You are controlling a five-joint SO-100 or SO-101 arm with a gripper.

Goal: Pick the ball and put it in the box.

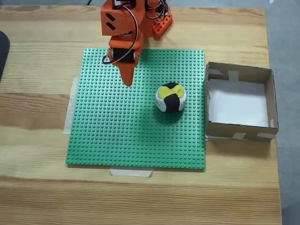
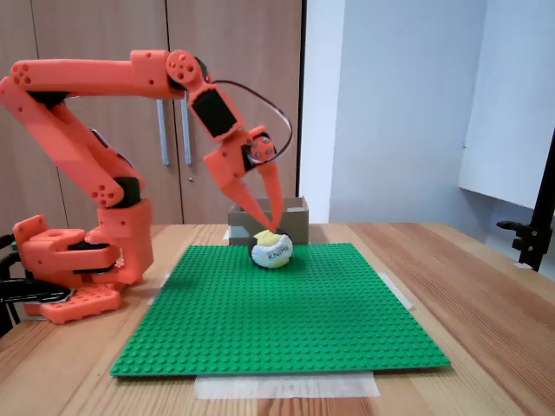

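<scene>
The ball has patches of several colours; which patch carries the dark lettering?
The white patch: in a fixed view the ball shows dark letters on its white side facing the camera, below the yellow patch; the yellow and black patches are plain.

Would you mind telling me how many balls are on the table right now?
1. The ball sits on the green studded baseplate, between the tool and the box, in the top-down fixed view.

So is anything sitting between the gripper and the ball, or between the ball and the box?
Nothing visible. In a fixed view from above, bare green studded mat lies between the gripper and the ball, and between the ball and the box, whose low near wall is the only thing to clear.
</scene>
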